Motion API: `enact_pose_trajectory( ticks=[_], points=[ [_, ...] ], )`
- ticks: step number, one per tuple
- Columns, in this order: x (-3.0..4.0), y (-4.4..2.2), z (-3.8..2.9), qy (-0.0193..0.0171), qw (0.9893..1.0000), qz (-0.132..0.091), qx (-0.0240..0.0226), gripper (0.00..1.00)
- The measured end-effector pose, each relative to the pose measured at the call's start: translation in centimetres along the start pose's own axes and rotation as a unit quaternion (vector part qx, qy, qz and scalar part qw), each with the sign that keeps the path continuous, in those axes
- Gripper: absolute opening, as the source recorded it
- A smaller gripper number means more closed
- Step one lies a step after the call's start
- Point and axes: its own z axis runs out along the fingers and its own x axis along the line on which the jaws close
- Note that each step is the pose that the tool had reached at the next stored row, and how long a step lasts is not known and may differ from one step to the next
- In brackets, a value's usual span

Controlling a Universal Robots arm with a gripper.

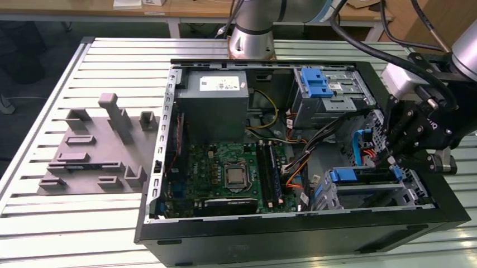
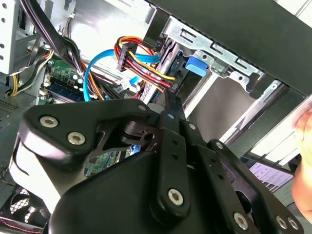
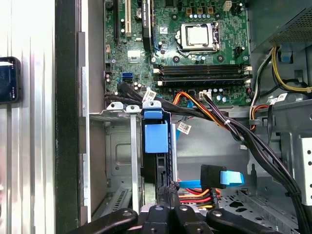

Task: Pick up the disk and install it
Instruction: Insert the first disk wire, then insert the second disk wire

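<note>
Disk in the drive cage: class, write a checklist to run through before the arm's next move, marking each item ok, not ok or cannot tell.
1. Disk stands in a slot of the drive cage: ok.
2. Disk pushed fully home: cannot tell.
3. Gripper sits at the disk's near end: ok.
4. Cables clear of the gripper: cannot tell, they run close beside it.
5. Computer case lies open, giving access to the cage: ok.
</note>
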Motion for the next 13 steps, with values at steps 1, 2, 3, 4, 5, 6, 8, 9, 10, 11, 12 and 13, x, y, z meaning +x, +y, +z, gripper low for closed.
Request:
enact_pose_trajectory(
  ticks=[1,2,3,4,5,6,8,9,10,11,12,13],
  points=[
    [0.00,0.00,0.00,0.0000,1.0000,0.000,0.0000,0.11],
    [0.00,0.00,-0.01,0.0000,1.0000,0.000,0.0000,0.11],
    [0.00,0.00,-0.02,0.0000,1.0000,0.000,0.0000,0.11],
    [0.00,0.00,-0.03,0.0000,1.0000,0.000,0.0000,0.11],
    [0.00,0.00,-0.04,0.0000,1.0000,0.000,0.0000,0.11],
    [0.00,0.00,-0.04,0.0000,1.0000,0.000,0.0000,0.11],
    [0.00,0.00,-0.04,0.0000,1.0000,0.000,0.0000,0.11],
    [0.00,0.00,-0.05,0.0000,1.0000,0.000,0.0000,0.11],
    [0.00,0.00,-0.05,0.0000,1.0000,0.000,0.0000,0.11],
    [0.00,0.00,-0.05,0.0000,1.0000,0.000,0.0000,0.11],
    [0.00,0.00,-0.05,0.0000,1.0000,0.000,0.0000,0.11],
    [0.00,0.05,-0.06,0.0001,1.0000,0.000,0.0004,0.11]
  ],
)
